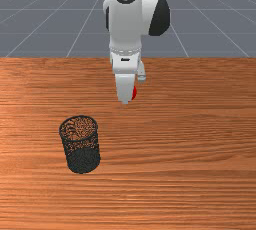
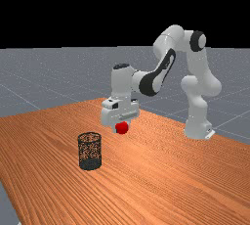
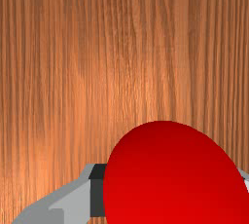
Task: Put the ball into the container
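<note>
In the far view my gripper (image 2: 122, 126) has the red ball (image 2: 121, 128) between its fingers, seemingly raised off the table. The front view has the gripper (image 1: 133, 91) above the table's back part, hiding most of the ball (image 1: 134, 93). Seen from the wrist, the gripper (image 3: 172, 186) is shut on the ball (image 3: 170, 174), with a dark pad (image 3: 97, 194) against one side and part of the other finger at the opposite side. The black mesh container (image 1: 83, 160) stands upright, apart from the gripper, toward the front view's lower left.
The wooden table (image 1: 190, 164) extends around the container and under the hand. In the far view the container (image 2: 90, 164) stands lower and farther left than the gripper, with bare wood between it and the arm's base (image 2: 197, 130).
</note>
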Robot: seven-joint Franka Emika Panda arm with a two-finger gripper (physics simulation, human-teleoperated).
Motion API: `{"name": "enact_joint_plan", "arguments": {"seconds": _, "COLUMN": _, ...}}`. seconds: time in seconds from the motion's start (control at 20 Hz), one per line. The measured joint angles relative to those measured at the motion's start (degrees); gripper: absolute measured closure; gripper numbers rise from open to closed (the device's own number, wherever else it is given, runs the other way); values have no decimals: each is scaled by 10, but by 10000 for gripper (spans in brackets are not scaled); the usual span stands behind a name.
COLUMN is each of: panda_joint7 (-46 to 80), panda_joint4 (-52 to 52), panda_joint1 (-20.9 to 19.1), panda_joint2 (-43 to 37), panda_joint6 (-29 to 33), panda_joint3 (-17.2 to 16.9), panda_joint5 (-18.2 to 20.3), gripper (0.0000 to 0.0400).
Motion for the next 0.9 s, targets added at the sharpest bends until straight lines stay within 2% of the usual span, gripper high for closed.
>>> {"name": "enact_joint_plan", "arguments": {"seconds": 0.05, "panda_joint7": -2, "panda_joint4": 0, "panda_joint1": -2, "panda_joint2": 0, "panda_joint6": 0, "panda_joint3": -3, "panda_joint5": -4, "gripper": 121}}
{"name": "enact_joint_plan", "arguments": {"seconds": 0.15, "panda_joint7": 2, "panda_joint4": 2, "panda_joint1": -1, "panda_joint2": 2, "panda_joint6": 1, "panda_joint3": -19, "panda_joint5": -37, "gripper": 121}}
{"name": "enact_joint_plan", "arguments": {"seconds": 0.3, "panda_joint7": -35, "panda_joint4": 11, "panda_joint1": -27, "panda_joint2": 10, "panda_joint6": 3, "panda_joint3": -38, "panda_joint5": -47, "gripper": 121}}
{"name": "enact_joint_plan", "arguments": {"seconds": 0.5, "panda_joint7": -98, "panda_joint4": 30, "panda_joint1": -69, "panda_joint2": 24, "panda_joint6": -2, "panda_joint3": -43, "panda_joint5": -18, "gripper": 121}}
{"name": "enact_joint_plan", "arguments": {"seconds": 0.6, "panda_joint7": -126, "panda_joint4": 52, "panda_joint1": -89, "panda_joint2": 37, "panda_joint6": -16, "panda_joint3": -36, "panda_joint5": 10, "gripper": 121}}
{"name": "enact_joint_plan", "arguments": {"seconds": 0.75, "panda_joint7": -131, "panda_joint4": 78, "panda_joint1": -92, "panda_joint2": 42, "panda_joint6": -45, "panda_joint3": -33, "panda_joint5": 18, "gripper": 121}}
{"name": "enact_joint_plan", "arguments": {"seconds": 0.8, "panda_joint7": -120, "panda_joint4": 84, "panda_joint1": -87, "panda_joint2": 38, "panda_joint6": -55, "panda_joint3": -39, "panda_joint5": 3, "gripper": 121}}
{"name": "enact_joint_plan", "arguments": {"seconds": 0.9, "panda_joint7": -118, "panda_joint4": 88, "panda_joint1": -86, "panda_joint2": 34, "panda_joint6": -63, "panda_joint3": -39, "panda_joint5": 2, "gripper": 121}}
